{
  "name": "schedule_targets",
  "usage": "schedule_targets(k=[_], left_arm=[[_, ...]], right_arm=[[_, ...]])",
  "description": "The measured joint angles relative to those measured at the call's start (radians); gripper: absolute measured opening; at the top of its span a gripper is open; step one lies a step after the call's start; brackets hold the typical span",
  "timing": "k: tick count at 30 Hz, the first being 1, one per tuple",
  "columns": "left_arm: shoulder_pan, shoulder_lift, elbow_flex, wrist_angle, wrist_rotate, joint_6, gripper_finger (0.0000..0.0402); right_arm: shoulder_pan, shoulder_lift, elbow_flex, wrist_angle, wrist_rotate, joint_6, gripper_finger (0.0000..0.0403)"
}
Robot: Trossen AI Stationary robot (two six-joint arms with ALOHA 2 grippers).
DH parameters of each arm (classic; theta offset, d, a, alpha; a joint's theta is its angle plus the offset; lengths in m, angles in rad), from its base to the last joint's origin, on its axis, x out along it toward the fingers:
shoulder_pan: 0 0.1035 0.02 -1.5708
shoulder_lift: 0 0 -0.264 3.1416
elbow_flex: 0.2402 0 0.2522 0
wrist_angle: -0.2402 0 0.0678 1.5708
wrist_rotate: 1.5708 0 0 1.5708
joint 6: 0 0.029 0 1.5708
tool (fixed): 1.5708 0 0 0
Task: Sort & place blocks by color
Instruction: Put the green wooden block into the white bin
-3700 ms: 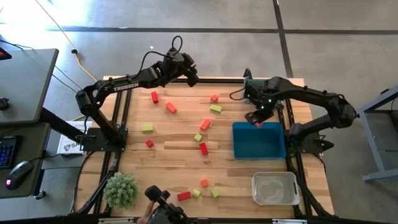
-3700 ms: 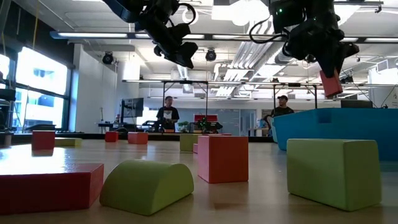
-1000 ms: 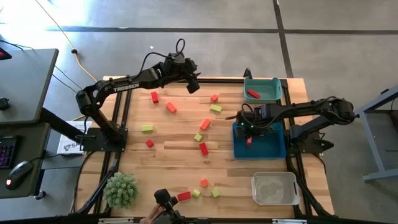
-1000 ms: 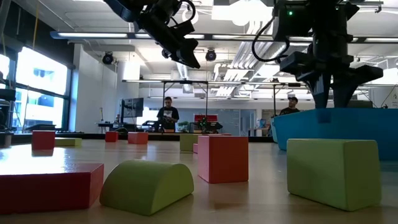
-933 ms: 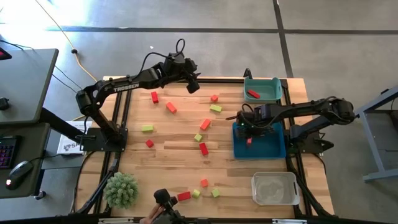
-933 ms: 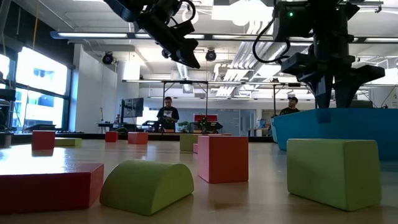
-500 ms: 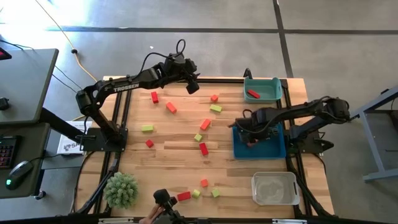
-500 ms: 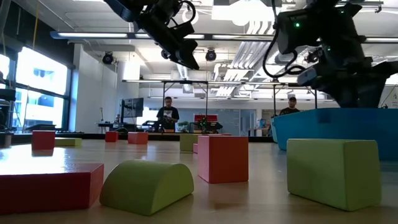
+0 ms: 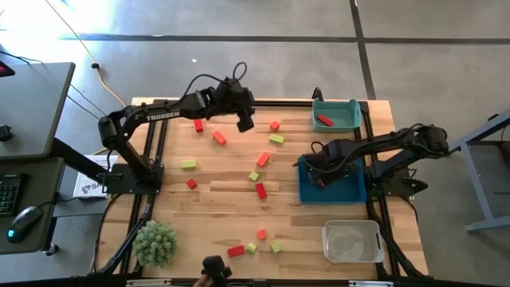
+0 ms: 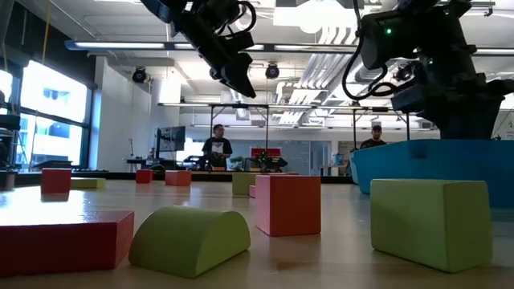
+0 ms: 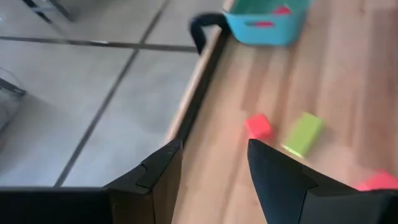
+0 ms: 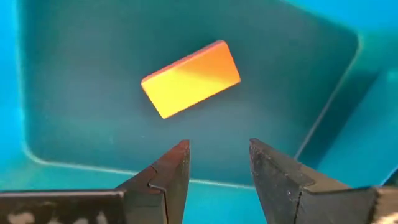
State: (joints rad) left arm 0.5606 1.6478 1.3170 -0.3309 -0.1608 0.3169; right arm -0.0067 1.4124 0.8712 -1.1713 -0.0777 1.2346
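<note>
This was a robotics lab in a large open industrial hall. The wooden table (image 9: 223,191) stood on a black metal frame, on a bare concrete floor (image 9: 263,56) crossed by dark lines. To the left sat a desk with a keyboard (image 9: 8,195) and mouse (image 9: 24,215). Beyond the table, exposed ducts and strip lights (image 10: 305,48) ran overhead, tall windows (image 10: 48,112) lit the left, and two people (image 10: 215,144) worked at far benches.

Spiky plant ball (image 9: 154,243), three bins (image 9: 331,191)
</note>
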Motion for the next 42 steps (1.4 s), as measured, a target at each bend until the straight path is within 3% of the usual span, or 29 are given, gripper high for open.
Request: schedule_targets(k=[6, 18, 33, 42], left_arm=[[-0.081, 0.0, 0.0, -0.065, 0.003, -0.086, 0.0172], [-0.238, 0.0, 0.0, -0.191, 0.003, -0.564, 0.0172], [-0.401, 0.0, 0.0, -0.338, -0.006, -0.966, 0.0172], [-0.448, 0.03, -0.001, -0.345, -0.056, -1.057, 0.0172]], right_arm=[[0.0, 0.0, 0.068, 0.0, 0.052, -0.131, 0.0151], [0.0, 0.0, 0.228, 0.001, 0.15, -0.374, 0.0151], [0.0, 0.0, 0.248, 0.019, 0.181, -0.406, 0.0151], [0.0, 0.0, 0.248, 0.056, 0.181, -0.432, 0.0151]])
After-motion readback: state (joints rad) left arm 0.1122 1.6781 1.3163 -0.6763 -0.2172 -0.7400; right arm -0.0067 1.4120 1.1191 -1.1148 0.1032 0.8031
